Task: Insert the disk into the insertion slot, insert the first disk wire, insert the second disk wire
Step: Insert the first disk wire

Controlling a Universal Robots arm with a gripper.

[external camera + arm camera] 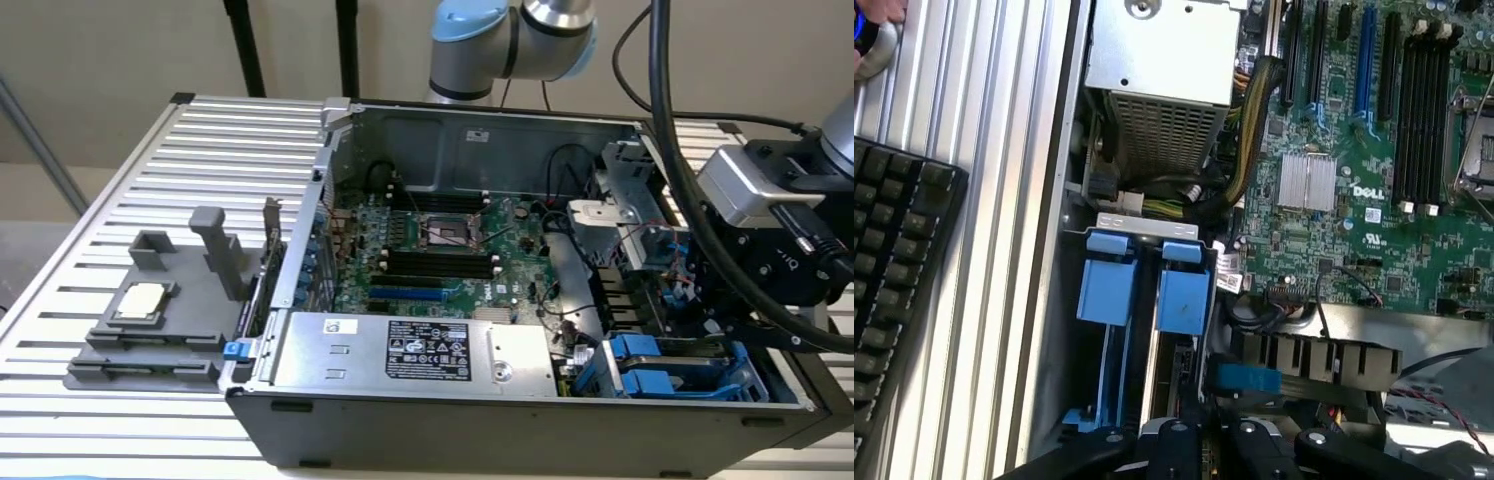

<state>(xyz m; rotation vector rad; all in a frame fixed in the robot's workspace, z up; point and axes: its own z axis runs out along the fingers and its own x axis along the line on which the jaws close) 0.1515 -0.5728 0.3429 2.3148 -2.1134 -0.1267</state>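
My black pincer (1206, 445) hangs inside the open dark grey computer case (534, 425), at the exterior view's right, low over the drive cage. It is nearly closed; I cannot tell whether it is gripping anything. Just beside it lies a small bright blue plastic connector block (1246, 378), close to a bundle of black cables (1274, 312).

Next out is the insertion slot (745, 372), a narrow grey-metal bay lined with bright blue rails, in the case's corner at the exterior view's lower right. The disk (1184, 298), a hard drive in a bright blue plastic carrier, appears to stand edge-on in that bay, its blue end tab at the bay's mouth. A second blue tab (1107, 280) sits alongside. I cannot tell how far the disk is seated.

Beyond the cage is the silver power-supply box with a black label (414, 352), at the exterior view's lower centre. Past it lies the green motherboard (441, 250) with a square finned silver heatsink (1306, 182).

Outside the case, a black keyboard (894, 290) rests on the pale slatted metal table (214, 140). Furthest, at the exterior view's left, a grey moulded fixture (154, 340) bears a square metal-lidded chip (142, 302).
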